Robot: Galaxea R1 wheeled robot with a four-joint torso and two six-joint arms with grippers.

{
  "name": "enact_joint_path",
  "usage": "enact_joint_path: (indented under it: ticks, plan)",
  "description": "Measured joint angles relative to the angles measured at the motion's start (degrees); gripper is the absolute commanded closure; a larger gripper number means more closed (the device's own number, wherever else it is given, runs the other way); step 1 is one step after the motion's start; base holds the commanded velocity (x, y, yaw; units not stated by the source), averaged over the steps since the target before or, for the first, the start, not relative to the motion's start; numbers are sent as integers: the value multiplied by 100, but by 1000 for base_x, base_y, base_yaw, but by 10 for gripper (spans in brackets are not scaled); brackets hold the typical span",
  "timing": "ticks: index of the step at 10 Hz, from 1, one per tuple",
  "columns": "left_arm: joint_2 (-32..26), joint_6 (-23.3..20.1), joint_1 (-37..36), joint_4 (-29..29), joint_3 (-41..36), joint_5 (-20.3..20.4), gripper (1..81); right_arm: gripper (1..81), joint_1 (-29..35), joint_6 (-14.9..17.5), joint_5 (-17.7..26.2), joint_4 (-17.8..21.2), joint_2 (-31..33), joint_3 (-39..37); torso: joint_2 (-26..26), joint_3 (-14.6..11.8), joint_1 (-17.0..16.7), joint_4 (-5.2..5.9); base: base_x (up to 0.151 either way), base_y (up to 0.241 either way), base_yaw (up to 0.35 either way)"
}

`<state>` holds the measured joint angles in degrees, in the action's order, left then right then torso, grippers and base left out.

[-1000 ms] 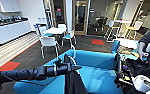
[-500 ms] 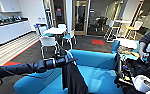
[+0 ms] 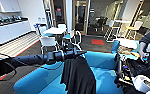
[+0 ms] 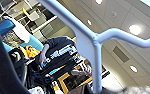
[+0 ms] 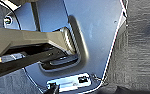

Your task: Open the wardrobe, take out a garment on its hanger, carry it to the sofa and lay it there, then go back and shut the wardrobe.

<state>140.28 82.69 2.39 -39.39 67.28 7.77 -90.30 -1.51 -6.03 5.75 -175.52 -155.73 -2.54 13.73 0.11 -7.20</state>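
- The left tool (image 3: 78, 53) holds the pale hanger (image 4: 96, 47); the black shirt (image 3: 77, 73) hangs above the blue sofa (image 3: 38, 81) seat.
- Lower gently, spreading fabric flat across the seat.
- The right tool's state: open.

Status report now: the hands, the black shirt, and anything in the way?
Left hand holds the black shirt hanging over the sofa. Shirt not laid down. Person seated at the sofa's right end.
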Motion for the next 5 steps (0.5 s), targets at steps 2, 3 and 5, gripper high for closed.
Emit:
enact_joint_path:
  ticks: [2, 3, 5]
  plan:
    - [357, 116, -50, 2, 157, 22, 811, 10, -2, 0, 2, 0, 0, 2, 0, 0, 0, 15, 0, 0, 0]
    - [514, 143, -68, 4, 286, -11, 811, 10, -2, 0, 2, 0, -1, 2, 0, 0, 0, 89, 0, 0, 0]
    - [689, 160, -223, 4, 405, 2, 811, 10, 20, 0, 0, 0, -1, 0, 0, 2, 0, 354, 0, 0, 0]
